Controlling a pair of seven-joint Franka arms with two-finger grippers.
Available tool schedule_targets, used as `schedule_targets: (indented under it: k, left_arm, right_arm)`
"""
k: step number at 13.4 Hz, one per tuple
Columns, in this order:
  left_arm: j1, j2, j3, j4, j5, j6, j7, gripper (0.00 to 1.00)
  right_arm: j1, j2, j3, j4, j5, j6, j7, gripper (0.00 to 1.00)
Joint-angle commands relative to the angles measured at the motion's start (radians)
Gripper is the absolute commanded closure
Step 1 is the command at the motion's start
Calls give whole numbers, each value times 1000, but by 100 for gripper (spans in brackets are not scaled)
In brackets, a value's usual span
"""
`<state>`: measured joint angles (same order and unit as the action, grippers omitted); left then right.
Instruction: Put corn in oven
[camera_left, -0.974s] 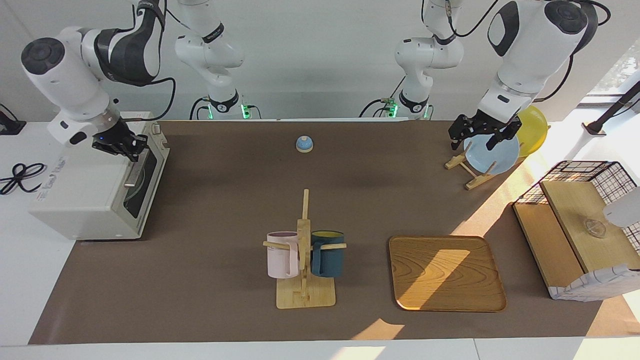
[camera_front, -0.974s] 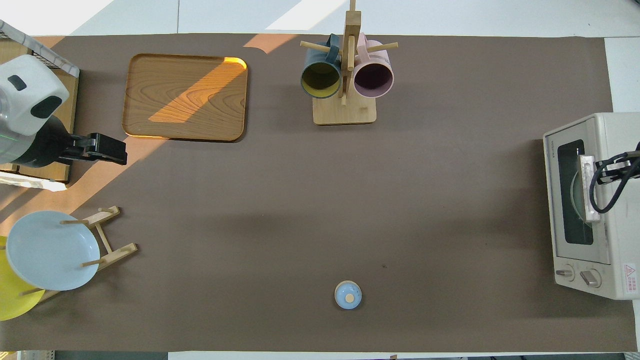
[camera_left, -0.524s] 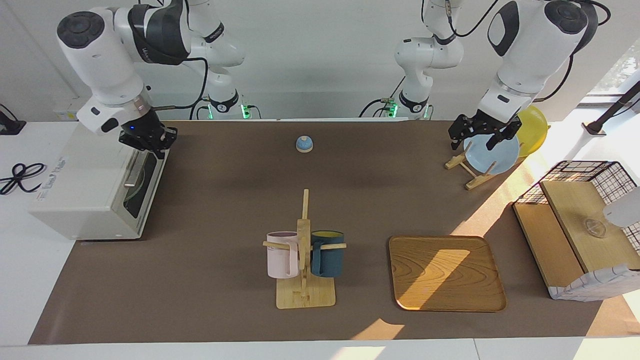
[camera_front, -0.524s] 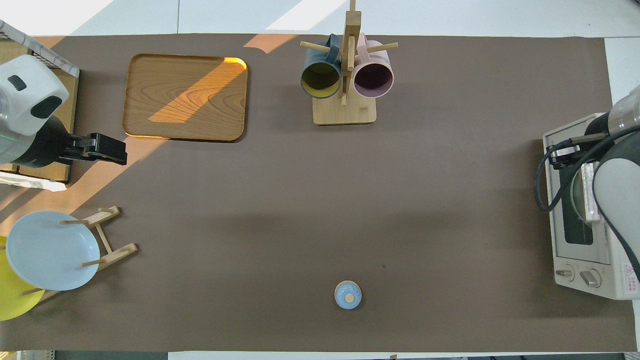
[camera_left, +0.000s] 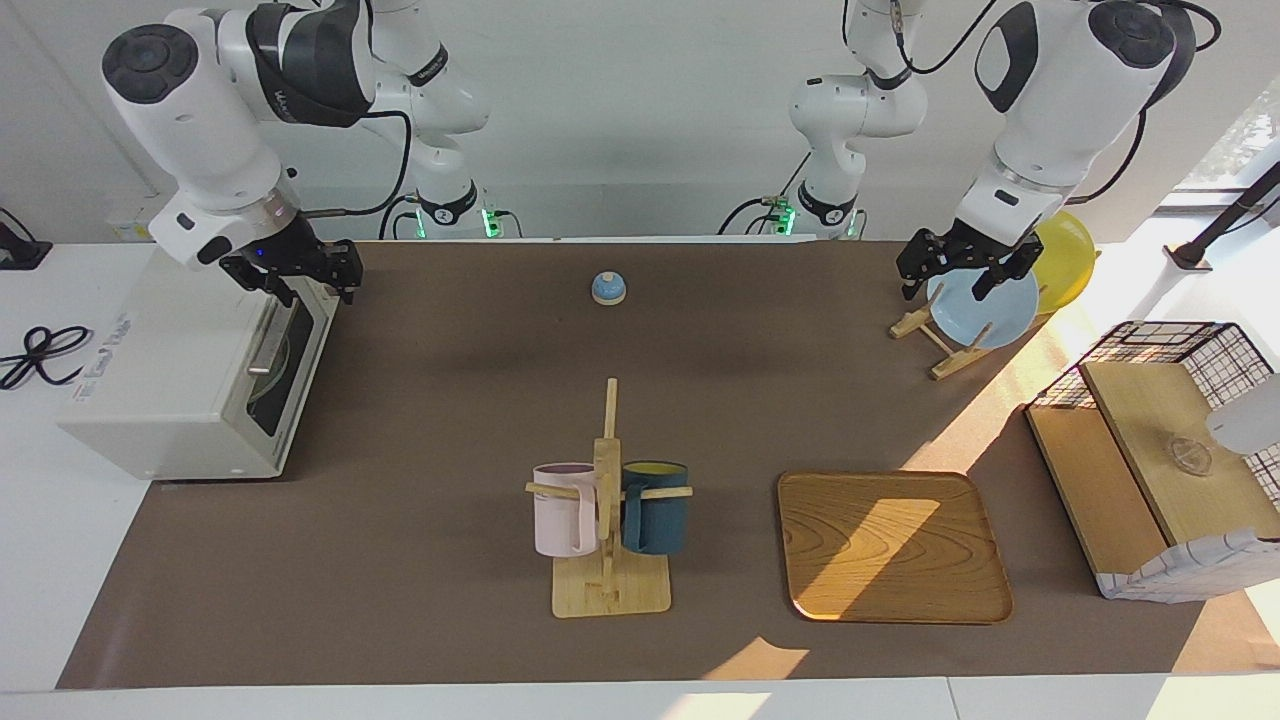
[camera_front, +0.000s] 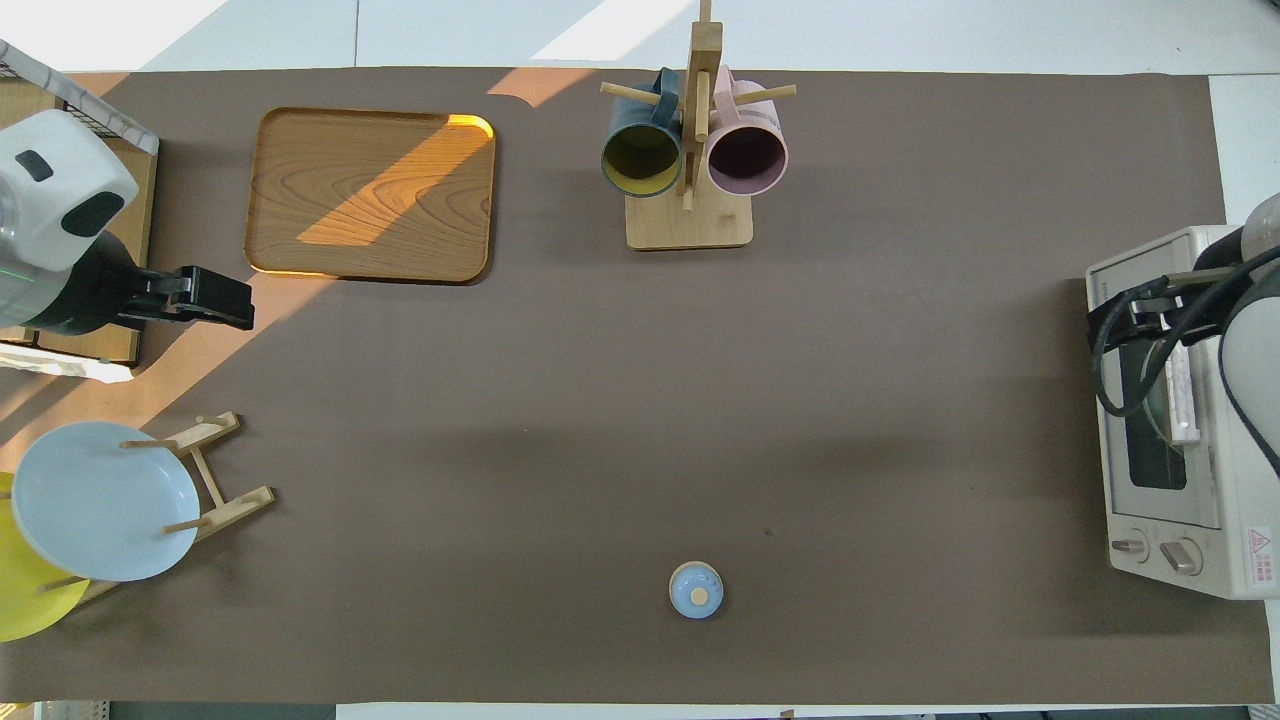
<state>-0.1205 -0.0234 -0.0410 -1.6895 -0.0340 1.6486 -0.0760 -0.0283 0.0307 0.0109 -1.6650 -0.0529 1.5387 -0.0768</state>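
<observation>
The white oven stands at the right arm's end of the table with its dark glass door shut; it also shows in the overhead view. No corn shows in either view. My right gripper is open and empty, in the air just above the top edge of the oven door; it also shows in the overhead view. My left gripper is open and empty, waiting in the air between the plate rack and the wooden tray; it also shows in the overhead view.
A mug rack with a pink and a dark blue mug stands mid-table. A wooden tray lies beside it. A blue plate and a yellow plate stand in a rack. A wire-and-wood basket and a small blue bell are also on the table.
My right gripper has lifted off the oven door's handle and moved up and toward the table's middle, now hanging above the door's top edge. The left arm has not moved.
</observation>
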Motion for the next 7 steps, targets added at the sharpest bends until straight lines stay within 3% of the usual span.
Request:
schedule_targets:
  k: [1,7]
  left_arm:
    - [10,-20,-7,-12,14,-6,4,0]
    - [10,-20,-7,-12,14,-6,4,0]
  right_arm:
    - [-12,70,4,103,48,-60,-1,0]
    - [27,35,-3,54,41,-71,20,0]
